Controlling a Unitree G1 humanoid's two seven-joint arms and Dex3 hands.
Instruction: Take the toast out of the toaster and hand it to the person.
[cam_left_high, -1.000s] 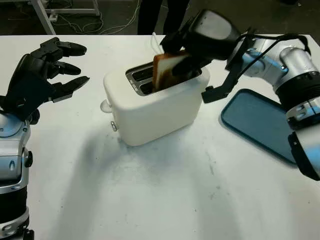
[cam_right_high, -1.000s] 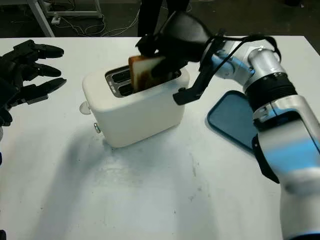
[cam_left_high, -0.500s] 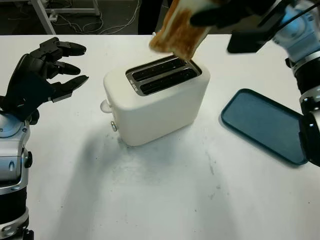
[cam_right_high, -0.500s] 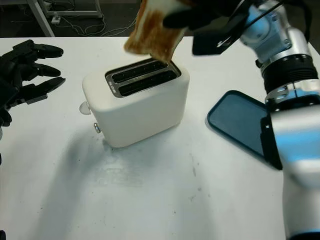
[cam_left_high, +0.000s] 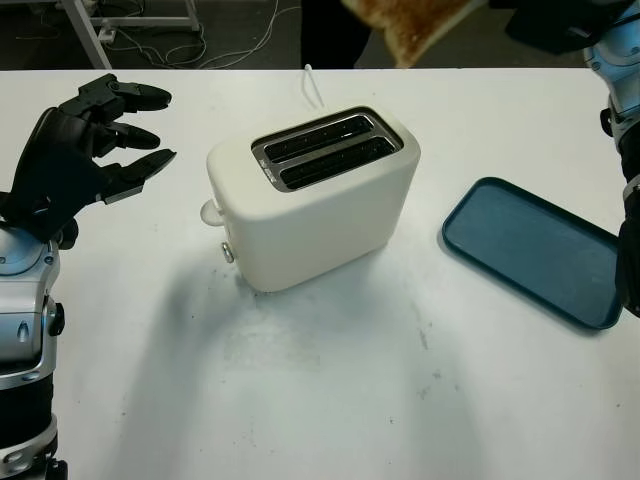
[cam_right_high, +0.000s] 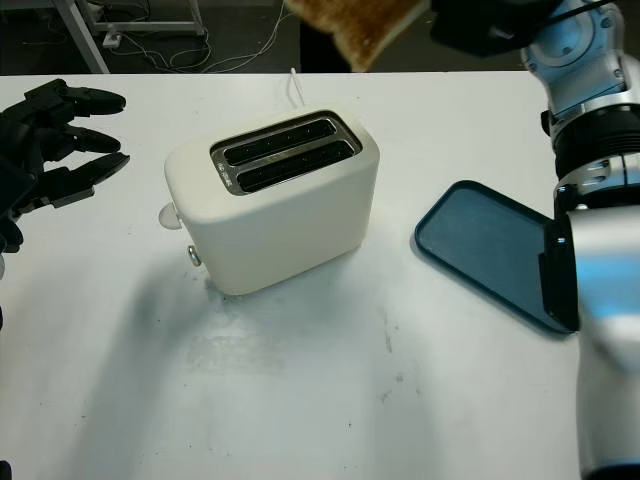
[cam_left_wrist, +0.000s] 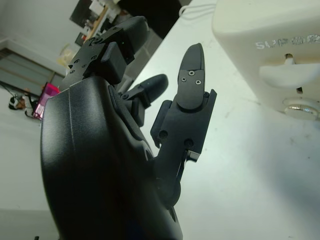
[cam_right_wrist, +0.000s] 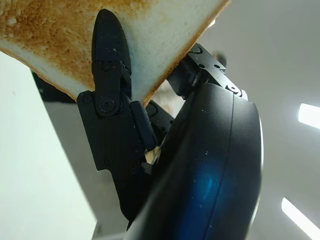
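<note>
The toast (cam_left_high: 415, 22) is out of the toaster (cam_left_high: 312, 195) and held aloft by the right hand (cam_right_wrist: 150, 145), above and beyond the toaster's far right corner, at the far edge of the table (cam_left_high: 330, 400). In the right wrist view one black finger (cam_right_wrist: 111, 65) lies pressed across the browned face of the slice, and the hand is clamped on it. The slice is tilted, its lower corner pointing down and toward the robot, its upper part cut off by the frame edge.

Both slots (cam_right_high: 285, 152) of the toaster stand empty. The extraction step is judged complete; the handover remains.

The relation that governs the coming move: a person's dark trouser legs (cam_left_high: 335, 30) stand just beyond the table's far edge, behind the toaster and somewhat left of the toast. No receiving hand of the person is seen, so the exact delivery point cannot be fixed. In judgement, the slice must travel onward, away from the robot and slightly leftward, with its free edge offered first.

The right arm is plainly the nearer one. The left hand (cam_left_high: 75, 150) hangs open over the table's left side, well apart from the toaster, holding nothing.

A blue tray (cam_left_high: 530, 250) lies on the table right of the toaster, unused.
</note>
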